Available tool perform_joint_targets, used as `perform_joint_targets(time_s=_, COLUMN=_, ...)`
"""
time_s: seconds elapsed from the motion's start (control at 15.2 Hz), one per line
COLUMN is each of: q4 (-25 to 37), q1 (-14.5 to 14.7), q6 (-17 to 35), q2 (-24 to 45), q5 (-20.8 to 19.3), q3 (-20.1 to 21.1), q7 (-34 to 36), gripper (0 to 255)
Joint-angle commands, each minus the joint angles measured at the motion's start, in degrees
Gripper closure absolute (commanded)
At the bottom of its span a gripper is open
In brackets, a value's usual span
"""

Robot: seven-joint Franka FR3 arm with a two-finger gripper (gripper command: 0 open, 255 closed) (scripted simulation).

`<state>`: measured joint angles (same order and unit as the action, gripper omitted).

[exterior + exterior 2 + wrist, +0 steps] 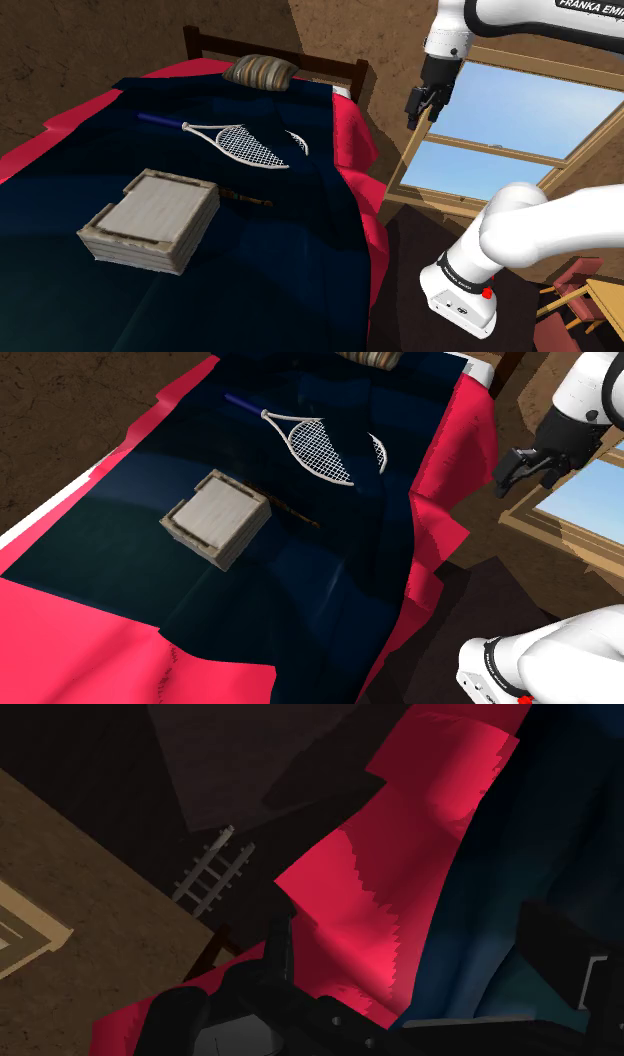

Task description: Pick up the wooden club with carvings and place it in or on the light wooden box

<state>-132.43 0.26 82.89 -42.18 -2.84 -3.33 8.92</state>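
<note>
The wooden club [246, 198] is a thin dark brown stick lying flat on the dark blue bed cover [270, 260], right beside the light wooden box [150, 220]. In the second exterior view the club [293, 510] pokes out from behind the box [215, 517] toward that view's right. My gripper [416, 118] hangs high in the air beyond the bed's red edge, far from both, in front of a window. It [504, 476] is open and holds nothing. The wrist view has the gripper [415, 959] with its fingers [281, 949] well apart over the red sheet [400, 904].
A white tennis racket [240, 143] with a blue handle lies on the cover beyond the box. A striped pillow [262, 70] rests by the dark headboard [300, 60]. A wood-framed window [520, 130] stands behind the arm, and a red chair [570, 300] is by the stand.
</note>
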Motion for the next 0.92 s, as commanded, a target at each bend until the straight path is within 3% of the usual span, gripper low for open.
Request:
perform_joint_targets(time_s=0.0, q4=0.0, q1=0.0, q6=0.0, q2=0.0, q5=0.0, q3=0.0, q7=0.0, gripper=0)
perform_joint_targets(time_s=0.86, q4=-8.6, q1=8.6, q6=28.7, q2=11.0, q5=4.5, q3=4.2, q7=-6.3, gripper=0)
